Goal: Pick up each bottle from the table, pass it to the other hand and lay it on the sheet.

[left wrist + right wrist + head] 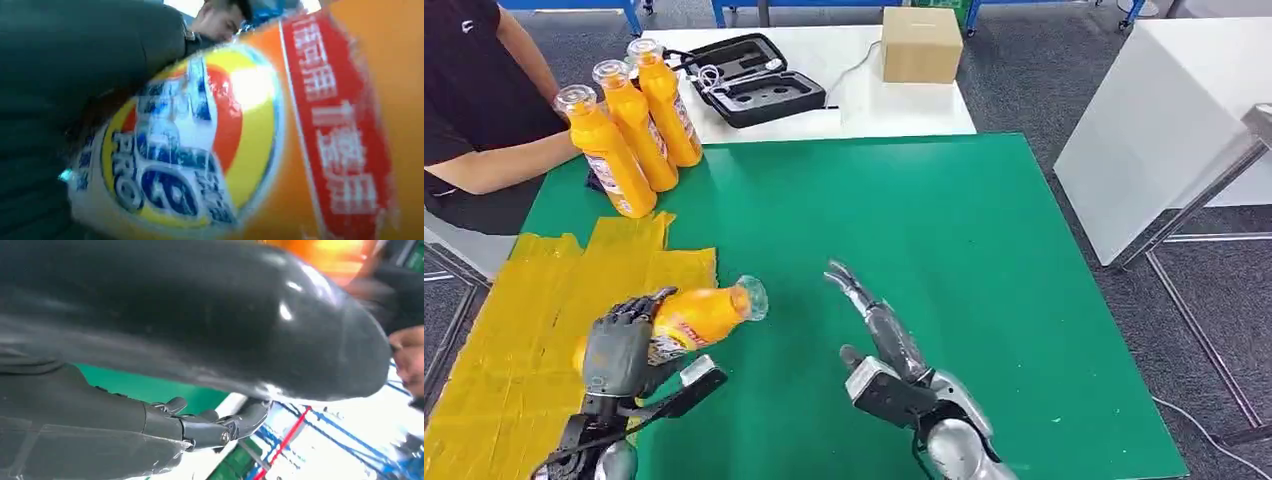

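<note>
Your left hand (619, 350) sits at about 7 o'clock in the head view, fingers wrapped around the body of an orange bottle (699, 315). The held bottle lies on its side, its clear cap pointing toward 3 o'clock, over the edge where the yellow sheet (514, 340) meets the green surface (984, 280). You cannot tell from these views whether the bottle touches the sheet or is held just above it. In your left wrist view the bottle's label (190, 145) is pressed close to the camera, with a red strip of printed characters beside it and the dark thumb (75, 65) lying across the bottle.

Your right hand (879, 325) is at about 5 o'clock, near the held bottle but apart from it, fingers stretched out and spread, holding nothing. Its fingertips point toward 11 o'clock over bare green. The right wrist view shows the same: a thick dark thumb (200, 315) and the darker fingers (210, 427) extended, nothing between them.

Three more orange bottles (629, 125) stand upright in a tight row at about 10 o'clock, at the far left corner of the green surface, just beyond the sheet's far edge. A person's forearm (499, 165) rests beside them at the left edge.

Beyond the green surface, at 12 o'clock, a white table carries an open black case (749, 80) and a cardboard box (921, 45).
</note>
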You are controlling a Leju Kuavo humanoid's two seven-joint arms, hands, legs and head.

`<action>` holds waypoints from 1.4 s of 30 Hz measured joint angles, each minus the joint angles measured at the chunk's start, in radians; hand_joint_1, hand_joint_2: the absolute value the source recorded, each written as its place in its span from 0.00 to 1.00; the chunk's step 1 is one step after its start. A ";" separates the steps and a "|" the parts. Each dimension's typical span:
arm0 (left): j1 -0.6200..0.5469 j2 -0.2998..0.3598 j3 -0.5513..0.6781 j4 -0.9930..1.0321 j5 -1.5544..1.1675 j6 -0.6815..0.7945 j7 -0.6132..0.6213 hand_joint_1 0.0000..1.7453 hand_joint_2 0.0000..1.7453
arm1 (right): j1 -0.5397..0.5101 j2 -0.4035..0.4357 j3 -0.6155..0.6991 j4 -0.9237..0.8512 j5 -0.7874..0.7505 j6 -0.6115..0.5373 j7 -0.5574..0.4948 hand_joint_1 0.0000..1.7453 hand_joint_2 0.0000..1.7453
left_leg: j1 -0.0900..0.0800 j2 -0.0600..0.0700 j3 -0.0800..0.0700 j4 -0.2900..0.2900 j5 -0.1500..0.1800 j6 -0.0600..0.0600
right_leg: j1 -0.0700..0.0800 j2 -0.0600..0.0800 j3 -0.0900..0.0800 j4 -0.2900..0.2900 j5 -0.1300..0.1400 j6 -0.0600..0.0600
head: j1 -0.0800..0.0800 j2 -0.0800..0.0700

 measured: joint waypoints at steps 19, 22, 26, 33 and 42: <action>-0.341 0.173 0.005 0.688 -0.050 0.016 0.116 1.00 1.00 | -0.008 -0.061 -0.032 -0.013 -0.003 0.031 -0.018 0.00 0.00 | -0.001 -0.011 0.030 -0.007 0.001 -0.008 | 0.000 -0.010 0.018 0.005 -0.003 -0.014 | 0.000 0.000; -0.345 0.174 0.005 0.692 -0.050 0.016 0.115 1.00 1.00 | -0.008 -0.061 -0.032 -0.013 -0.003 0.031 -0.018 0.00 0.00 | -0.001 -0.011 0.031 -0.007 0.003 -0.009 | 0.000 -0.010 0.019 0.005 -0.003 -0.014 | 0.000 0.000; -0.353 0.177 0.005 0.702 -0.050 0.016 0.114 0.00 0.00 | -0.011 -0.063 -0.032 -0.015 -0.003 0.031 -0.018 0.00 0.00 | 0.000 -0.013 0.028 -0.009 0.007 -0.013 | 0.000 -0.011 0.015 0.007 -0.002 -0.016 | 0.000 0.000; -0.357 0.187 0.068 0.694 0.118 -0.097 -0.126 0.00 0.00 | -0.012 -0.068 -0.033 -0.019 -0.003 0.032 -0.018 0.00 0.00 | -0.001 -0.012 0.027 -0.012 0.012 -0.016 | 0.000 -0.011 0.020 0.009 -0.001 -0.016 | 0.000 0.000; -0.285 0.184 0.122 0.586 0.357 -0.163 -0.304 0.00 0.00 | 0.007 -0.081 -0.037 -0.019 -0.005 0.035 -0.018 0.00 0.00 | -0.003 -0.011 0.021 -0.012 0.011 -0.016 | -0.002 -0.010 0.014 0.009 -0.001 -0.016 | 0.000 0.000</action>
